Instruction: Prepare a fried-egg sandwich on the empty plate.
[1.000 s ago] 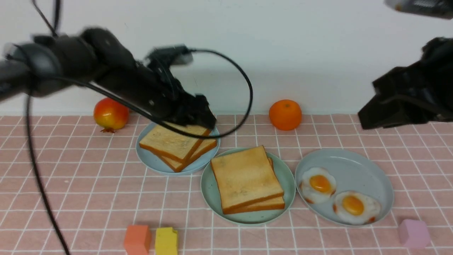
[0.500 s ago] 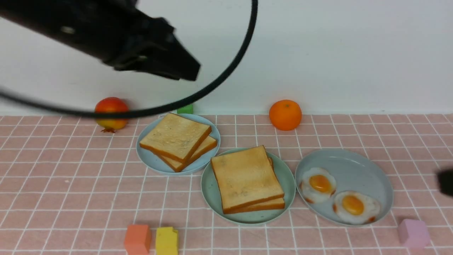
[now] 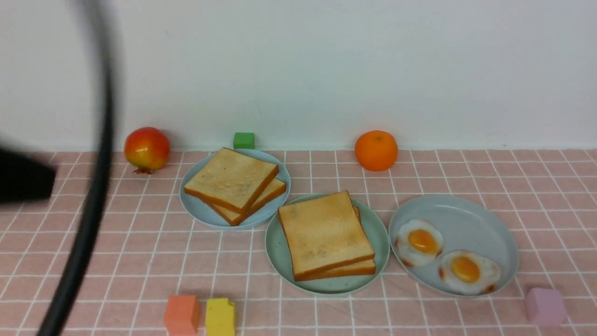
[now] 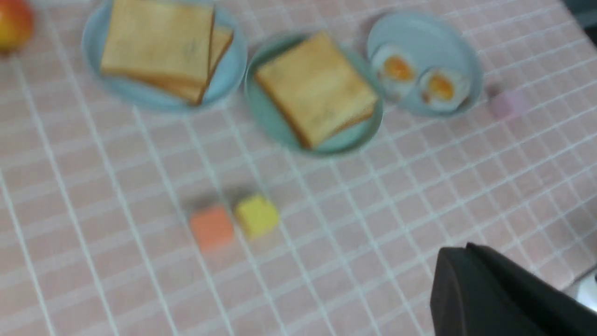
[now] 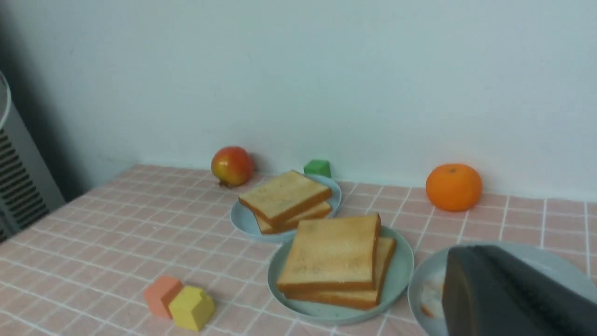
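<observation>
At the centre of the front view I see the mint-green plate [image 3: 378, 235], with the fried-egg sandwich [image 3: 326, 235] stacked on it: two square toast slices, the top one slightly askew over the lower. No egg shows between them from any view, so I cannot tell whether one is inside. Two fried eggs [image 3: 445, 256] lie on the larger blue-grey plate [image 3: 485, 221] at right; two spare toast slices [image 3: 233, 184] sit on the small blue plate [image 3: 196, 210] at upper left of centre.

I judge the toast light, stiff and foam-like with a slightly grippy surface. I would pinch a slice at its crust edge, where it overhangs.

My left gripper [image 4: 494, 289] shows as a dark mass at lower right of its wrist view, jaws together, empty. My right gripper [image 5: 508, 291] likewise is closed on nothing.
</observation>
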`<move>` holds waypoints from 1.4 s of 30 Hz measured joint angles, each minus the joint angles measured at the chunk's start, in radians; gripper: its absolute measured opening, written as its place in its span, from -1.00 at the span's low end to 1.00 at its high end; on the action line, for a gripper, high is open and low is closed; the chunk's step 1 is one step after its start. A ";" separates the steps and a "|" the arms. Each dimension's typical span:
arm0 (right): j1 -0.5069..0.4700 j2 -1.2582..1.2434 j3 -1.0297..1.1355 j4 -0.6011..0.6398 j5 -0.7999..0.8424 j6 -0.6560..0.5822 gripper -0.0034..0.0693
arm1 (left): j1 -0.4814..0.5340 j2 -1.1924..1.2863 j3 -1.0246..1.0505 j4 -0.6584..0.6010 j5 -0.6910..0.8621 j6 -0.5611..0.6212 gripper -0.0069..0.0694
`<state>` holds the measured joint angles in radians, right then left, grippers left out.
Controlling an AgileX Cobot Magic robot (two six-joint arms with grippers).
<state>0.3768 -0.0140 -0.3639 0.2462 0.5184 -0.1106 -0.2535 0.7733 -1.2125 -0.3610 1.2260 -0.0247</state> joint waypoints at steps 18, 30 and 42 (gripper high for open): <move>0.000 0.005 0.008 -0.008 0.080 0.003 -0.90 | 0.000 -0.424 0.268 -0.063 -0.001 -0.178 -0.79; 0.000 0.005 0.008 -0.008 0.084 0.003 -0.89 | 0.006 -0.427 0.322 0.192 -0.162 -0.104 -0.79; 0.000 0.005 0.008 -0.008 0.084 0.004 -0.87 | 0.069 -0.690 0.918 0.418 -0.752 -0.346 -0.79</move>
<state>0.3768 -0.0089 -0.3560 0.2386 0.6029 -0.1069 -0.1842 0.0832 -0.2943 0.0568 0.4742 -0.3710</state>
